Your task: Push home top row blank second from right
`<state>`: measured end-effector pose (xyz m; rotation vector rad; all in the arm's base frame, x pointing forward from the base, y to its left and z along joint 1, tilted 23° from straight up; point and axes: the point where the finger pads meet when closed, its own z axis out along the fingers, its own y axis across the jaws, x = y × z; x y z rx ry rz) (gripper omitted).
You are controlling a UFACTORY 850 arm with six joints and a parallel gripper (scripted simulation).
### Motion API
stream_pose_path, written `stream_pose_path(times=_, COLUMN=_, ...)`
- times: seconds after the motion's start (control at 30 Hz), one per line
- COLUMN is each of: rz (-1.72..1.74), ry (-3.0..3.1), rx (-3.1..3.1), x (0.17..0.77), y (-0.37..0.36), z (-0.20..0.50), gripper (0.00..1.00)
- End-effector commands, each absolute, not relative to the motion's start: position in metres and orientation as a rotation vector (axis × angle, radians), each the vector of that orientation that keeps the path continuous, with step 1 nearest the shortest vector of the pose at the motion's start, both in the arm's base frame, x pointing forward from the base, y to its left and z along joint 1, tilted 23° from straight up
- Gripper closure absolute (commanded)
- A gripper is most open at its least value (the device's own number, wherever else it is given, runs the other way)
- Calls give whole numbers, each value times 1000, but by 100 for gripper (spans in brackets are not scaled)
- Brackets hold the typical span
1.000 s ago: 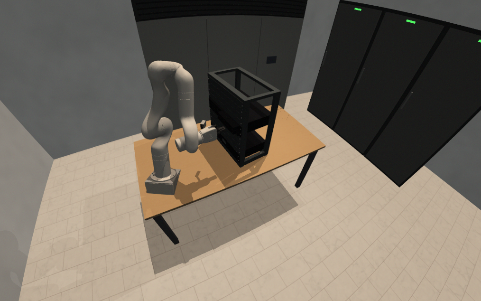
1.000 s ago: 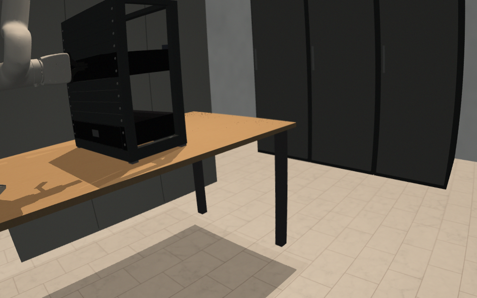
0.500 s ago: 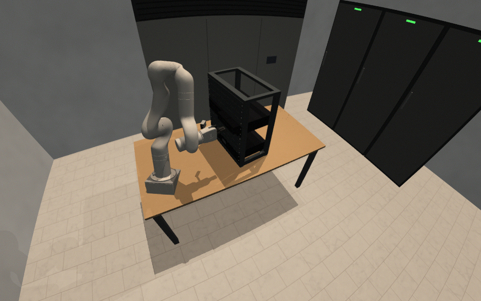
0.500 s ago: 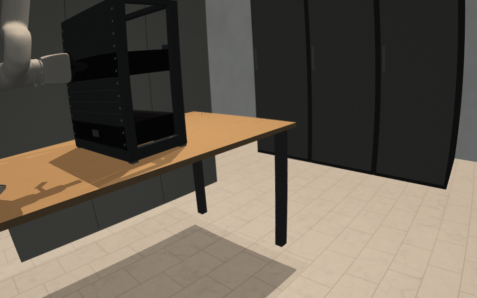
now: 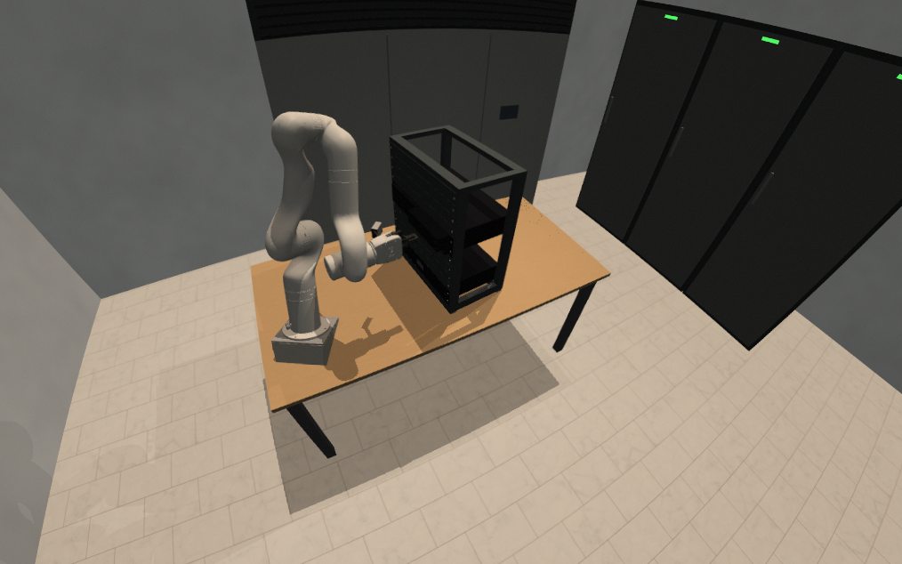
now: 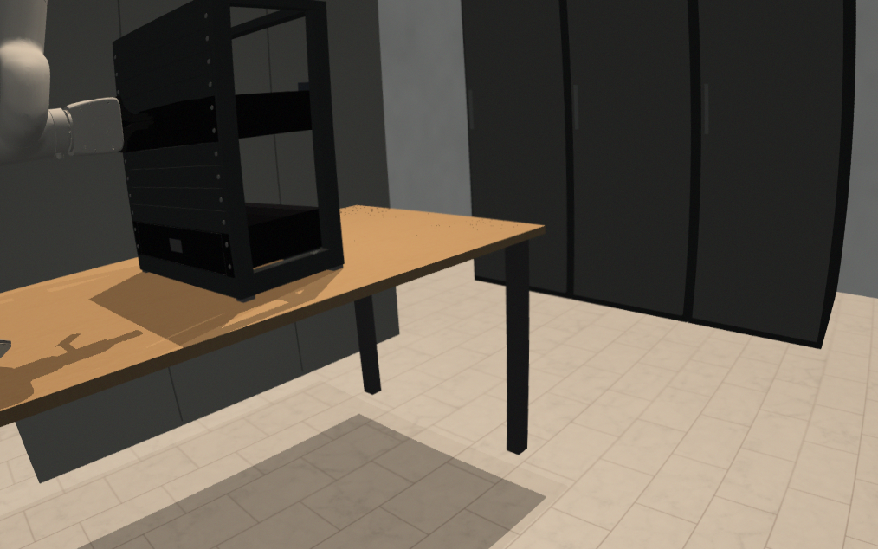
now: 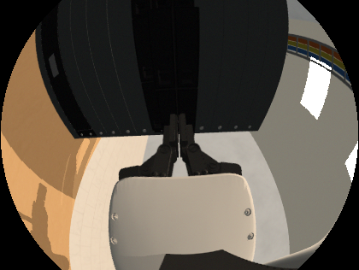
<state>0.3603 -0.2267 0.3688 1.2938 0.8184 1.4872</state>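
Observation:
A black open-frame rack [image 5: 457,213] stands on the wooden table [image 5: 425,292]. It also shows in the exterior view [image 6: 226,148]. The storage chassis [image 7: 165,46] sits in the rack's front face as a dark band. The single blanks are too dark to tell apart. My gripper [image 5: 410,237] points level at the rack's front, close to the chassis. In the wrist view its two fingers are pressed together with nothing between them, tips just short of the dark front. In the exterior view the gripper [image 6: 138,120] reaches the front edge of the rack.
The arm's base [image 5: 304,339] stands on the table's left part. Tall black cabinets [image 5: 744,165] line the right wall. The rack's lower front carries a panel with a small grey label [image 6: 175,245].

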Motion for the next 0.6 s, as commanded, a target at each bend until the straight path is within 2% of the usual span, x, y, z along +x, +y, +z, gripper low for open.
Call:
stream_pose_path(times=0.0, rz=1485, ry=818, rx=1294, x=354, y=-208, z=379, gripper=100)
stream_pose_path(times=0.57, rz=1485, ry=818, rx=1294, x=337, y=-154, z=406, gripper=100)
